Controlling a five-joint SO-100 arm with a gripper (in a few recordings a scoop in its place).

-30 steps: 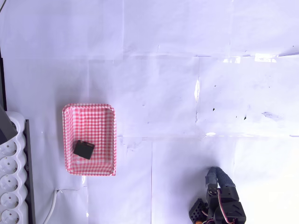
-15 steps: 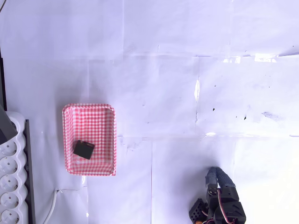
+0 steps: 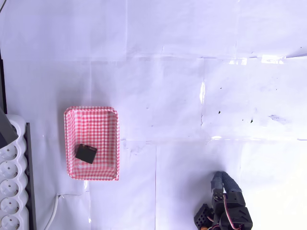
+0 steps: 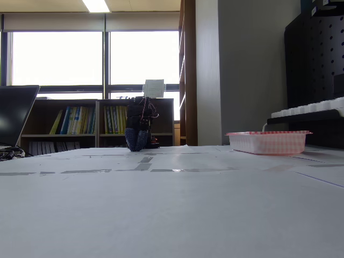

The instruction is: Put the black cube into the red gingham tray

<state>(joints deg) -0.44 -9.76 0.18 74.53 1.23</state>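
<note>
The black cube point(image 3: 86, 153) lies inside the red gingham tray point(image 3: 91, 113), in its lower-left part. The arm point(image 3: 225, 207) sits folded at the bottom edge, well apart. A white power strip point(image 3: 13, 191) lies left of the tray.

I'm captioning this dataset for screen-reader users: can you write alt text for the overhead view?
A small matte black cube lies inside a shallow red-and-white gingham tray at the left of a white paper-covered table. The black robot arm sits folded at the bottom edge, well away from the tray, and a white power strip runs along the left edge.
</note>
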